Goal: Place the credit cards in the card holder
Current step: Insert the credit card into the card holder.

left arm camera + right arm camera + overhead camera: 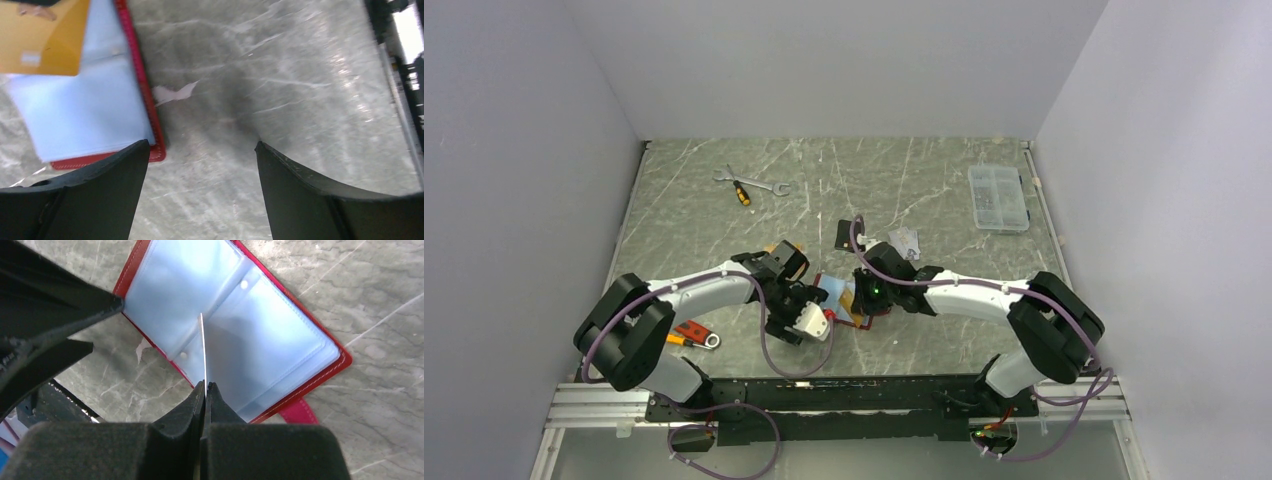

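Surface: grey marbled table (904, 180), white walls.
Left arm: elbow bent, left gripper (202, 150) low, fingers spread, empty, beside card holder (148, 100).
Right arm: angled inward, right gripper (205, 386) clamped on credit card (203, 347), edge-on.
Card holder: lay open mid-table, beneath the card.

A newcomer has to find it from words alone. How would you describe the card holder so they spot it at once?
On the grey marbled table, look at the near middle, between the left gripper and right gripper. The card holder lies open there. Its red border round clear sleeves sets it apart from the grey cards just beyond it.
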Available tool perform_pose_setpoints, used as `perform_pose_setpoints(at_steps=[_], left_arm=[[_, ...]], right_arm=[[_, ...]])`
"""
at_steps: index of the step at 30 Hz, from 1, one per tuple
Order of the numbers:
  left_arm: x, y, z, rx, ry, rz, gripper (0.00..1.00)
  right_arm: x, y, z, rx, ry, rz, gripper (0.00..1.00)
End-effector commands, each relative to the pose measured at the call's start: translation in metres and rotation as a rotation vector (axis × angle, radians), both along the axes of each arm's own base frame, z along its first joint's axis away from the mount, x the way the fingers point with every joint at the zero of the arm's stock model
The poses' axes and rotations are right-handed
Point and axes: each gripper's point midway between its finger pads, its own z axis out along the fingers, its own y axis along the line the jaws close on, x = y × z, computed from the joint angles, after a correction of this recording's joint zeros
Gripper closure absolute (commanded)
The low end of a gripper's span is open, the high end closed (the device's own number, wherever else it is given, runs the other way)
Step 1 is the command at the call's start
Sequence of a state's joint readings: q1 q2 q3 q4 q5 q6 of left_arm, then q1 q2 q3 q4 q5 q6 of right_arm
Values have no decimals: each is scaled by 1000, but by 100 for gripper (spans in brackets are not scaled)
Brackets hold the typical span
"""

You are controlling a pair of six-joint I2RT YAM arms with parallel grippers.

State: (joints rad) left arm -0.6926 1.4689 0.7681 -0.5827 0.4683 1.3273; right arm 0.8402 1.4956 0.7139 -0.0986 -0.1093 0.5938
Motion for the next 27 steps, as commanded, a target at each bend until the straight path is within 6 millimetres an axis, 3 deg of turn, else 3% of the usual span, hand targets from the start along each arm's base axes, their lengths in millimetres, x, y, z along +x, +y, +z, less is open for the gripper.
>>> perform_pose_setpoints(at_steps=[1,6,12,16,18,23,27], left_arm=[[-40,-5,3,-9,141,-64,16],[-57,-8,3,28,196,-82,14],[-48,-28,34,-51,194,-16,12],[-25,-37,71,-104,107,63,10],[-3,-40,83,-116,27,104,10],[48,-36,83,-95,-154,128,13],[69,-36,62,-60,-250,77,16]], right_arm=[[11,-7,13,-39,-49,13,100],[15,-3,27,-11,-70,16,100],[24,4,35,68,-92,-69,100],[32,7,39,108,-109,-130,100],[35,5,38,114,-113,-167,100],[51,-4,35,128,-142,-315,100],[58,-5,26,133,-132,-396,100]])
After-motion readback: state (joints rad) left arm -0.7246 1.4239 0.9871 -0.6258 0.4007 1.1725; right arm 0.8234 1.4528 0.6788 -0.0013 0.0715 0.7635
